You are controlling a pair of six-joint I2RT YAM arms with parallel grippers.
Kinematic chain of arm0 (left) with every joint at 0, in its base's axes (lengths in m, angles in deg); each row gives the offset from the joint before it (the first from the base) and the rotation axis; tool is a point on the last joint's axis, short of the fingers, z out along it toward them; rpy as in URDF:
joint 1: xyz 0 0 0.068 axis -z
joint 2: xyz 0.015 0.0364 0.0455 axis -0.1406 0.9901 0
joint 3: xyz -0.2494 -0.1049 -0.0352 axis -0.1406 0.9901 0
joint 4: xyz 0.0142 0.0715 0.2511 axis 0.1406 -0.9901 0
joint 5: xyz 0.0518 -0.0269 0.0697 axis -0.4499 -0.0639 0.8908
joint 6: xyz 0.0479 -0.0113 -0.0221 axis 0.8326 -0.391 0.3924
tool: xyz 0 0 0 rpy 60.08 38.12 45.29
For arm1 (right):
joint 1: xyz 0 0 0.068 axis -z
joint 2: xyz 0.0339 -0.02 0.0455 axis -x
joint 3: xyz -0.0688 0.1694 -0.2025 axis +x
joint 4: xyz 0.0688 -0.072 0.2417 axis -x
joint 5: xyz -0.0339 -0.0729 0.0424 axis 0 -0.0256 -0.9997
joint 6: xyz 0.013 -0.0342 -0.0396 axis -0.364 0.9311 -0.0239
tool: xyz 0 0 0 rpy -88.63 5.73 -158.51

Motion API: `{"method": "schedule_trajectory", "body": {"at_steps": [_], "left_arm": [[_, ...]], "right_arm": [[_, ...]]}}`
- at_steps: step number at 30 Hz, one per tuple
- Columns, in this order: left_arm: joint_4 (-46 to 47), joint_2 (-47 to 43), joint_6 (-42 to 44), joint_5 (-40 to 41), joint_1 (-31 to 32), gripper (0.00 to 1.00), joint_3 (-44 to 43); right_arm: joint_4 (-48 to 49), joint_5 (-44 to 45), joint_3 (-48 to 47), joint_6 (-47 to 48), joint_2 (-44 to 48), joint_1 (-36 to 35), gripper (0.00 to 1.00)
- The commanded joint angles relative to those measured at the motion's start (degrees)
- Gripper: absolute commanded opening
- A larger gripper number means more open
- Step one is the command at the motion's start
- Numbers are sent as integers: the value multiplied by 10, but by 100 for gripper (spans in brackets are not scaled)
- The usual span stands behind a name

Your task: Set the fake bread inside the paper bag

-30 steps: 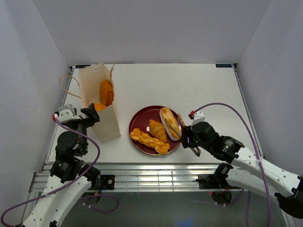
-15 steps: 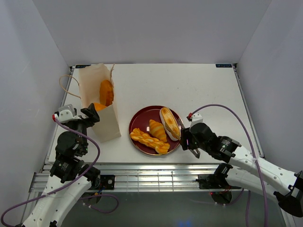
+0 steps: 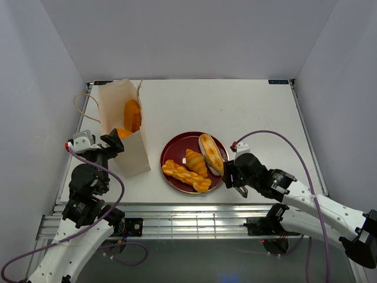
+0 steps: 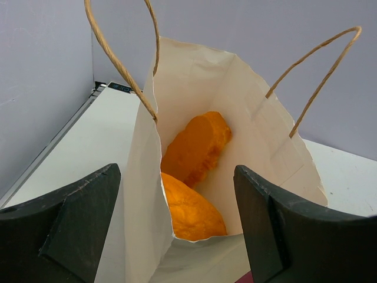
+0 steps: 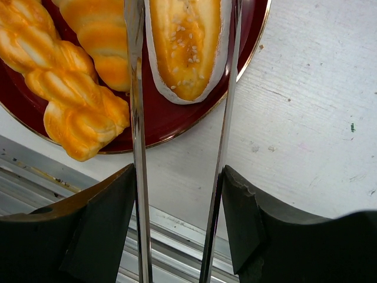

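The left tool (image 4: 177, 177) stands wide apart, one finger on either side of the near wall of the paper bag (image 4: 200, 76). The bag sits at the left of the worktop (image 3: 235, 112) with two orange breads (image 4: 194, 144) inside. The right tool (image 5: 178, 177) is clamped on thin metal tongs (image 5: 136, 118), whose parted blades straddle the near end of the seeded loaf (image 5: 185, 47), lying on the dark red plate (image 5: 171, 127) beside the croissant (image 5: 97, 41) and braid (image 5: 65, 100).

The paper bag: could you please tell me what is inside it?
The paper bag holds two orange breads: an upper piece and a lower piece. Its walls hide the bottom and anything beneath them.
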Motion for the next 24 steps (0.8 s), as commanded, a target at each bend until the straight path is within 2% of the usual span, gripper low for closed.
{"method": "schedule_trajectory", "body": {"at_steps": [1,7,11,14,17,24], "left_arm": [[-1,1,-2,-9,3,88,-4],[-1,0,-2,-10,3,88,-4],[0,-1,-2,-10,3,88,-4],[-1,-1,-2,-9,4,88,-4],[0,0,-2,-8,4,88,-5],[-1,-1,-2,-8,4,88,-4]], "right_arm": [[32,-5,3,-2,-8,-1,64],[34,-4,-1,1,-23,-2,59],[33,-4,-7,2,-23,-2,51],[32,0,-14,3,-17,-1,39],[27,4,-23,4,-16,-2,33],[12,32,-52,17,-9,-1,29]]}}
